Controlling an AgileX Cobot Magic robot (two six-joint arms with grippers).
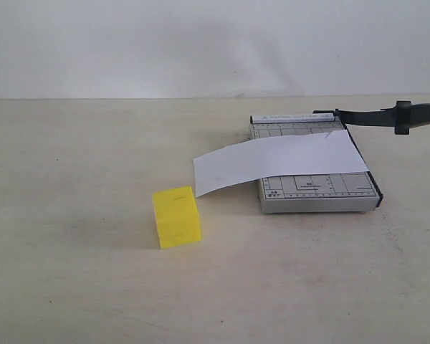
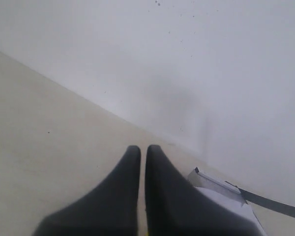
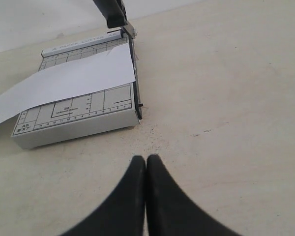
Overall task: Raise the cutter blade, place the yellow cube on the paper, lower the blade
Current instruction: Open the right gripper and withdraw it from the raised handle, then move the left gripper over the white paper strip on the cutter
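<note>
Jaws on the left arm are down to a thin slit, the two black fingertips (image 2: 132, 158) almost meeting, and they grip nothing; beneath them is only the pale beige counter (image 2: 44, 147), and behind it a plain white wall (image 2: 196, 59). Over on the right arm the jaws are pressed together, black fingertips (image 3: 137, 167) touching with nothing between them, poised above bare counter a little way from the near corner of the small grey gridded paper-cutter base (image 3: 76, 125). Moving outward, the plain white rectangular sheet of paper (image 1: 279, 163) lies across that base and runs past its left edge, where the free end hangs clear of the base. The long thin black cutter blade (image 1: 387, 116) is up: from its hinge at the back right corner of the base it reaches off to the right, with the thick rounded handle out near the edge of the exterior view, well above the counter. From the right wrist, the blade climbs steeply out of sight from that same hinge. And the bright yellow plain-faced cube (image 1: 176, 216) sits on the counter, in front of and to the left of the base, just beside the overhanging end of the paper but not on it.
</note>
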